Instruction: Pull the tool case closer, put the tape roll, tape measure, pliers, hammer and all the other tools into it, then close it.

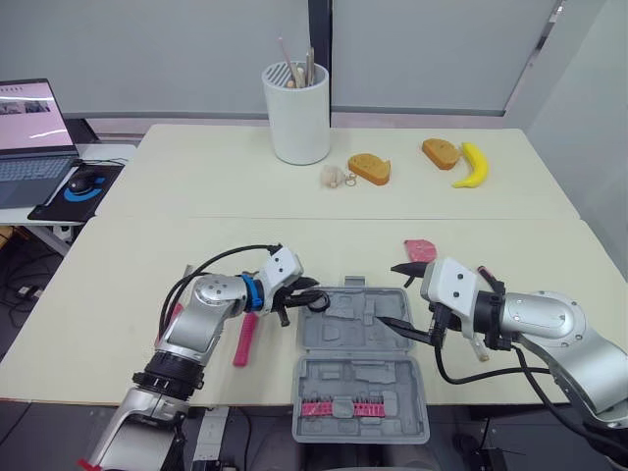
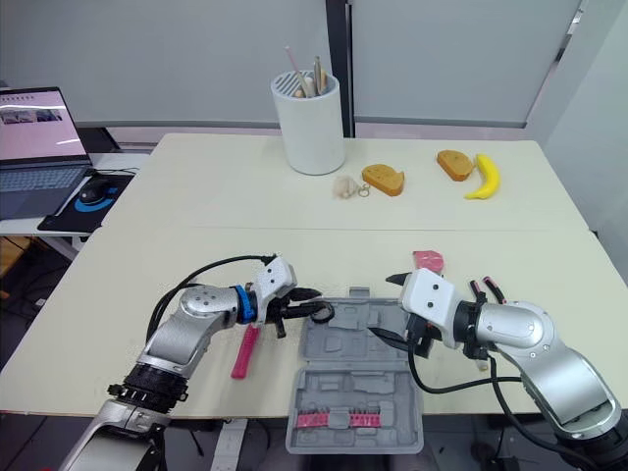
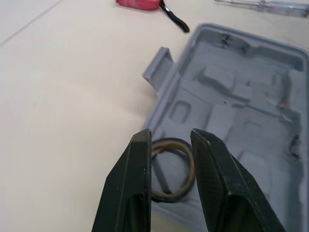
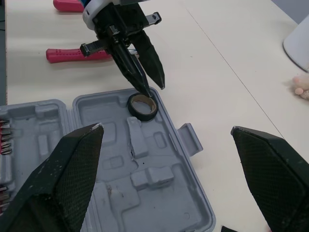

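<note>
The grey tool case (image 1: 378, 339) lies open at lower centre of your head views. Your right gripper (image 1: 390, 294) hangs over its right rim, fingers spread wide. Your left gripper (image 4: 154, 91) has its fingers slightly parted, tips at the rim of the tape roll (image 4: 142, 107). The roll lies flat in the case's upper-left corner, and you can't make out whether a tip touches it. Your left arm hides the upper end of the pink-handled hammer (image 1: 241, 345), left of the case. The red tape measure (image 1: 420, 249) shows just above the right gripper, partly covered.

tape roll (image 4: 142, 107) in tool case's (image 1: 365, 345) far-left corner, hand tool (image 1: 243, 341) left on table (image 1: 245, 206)
</note>
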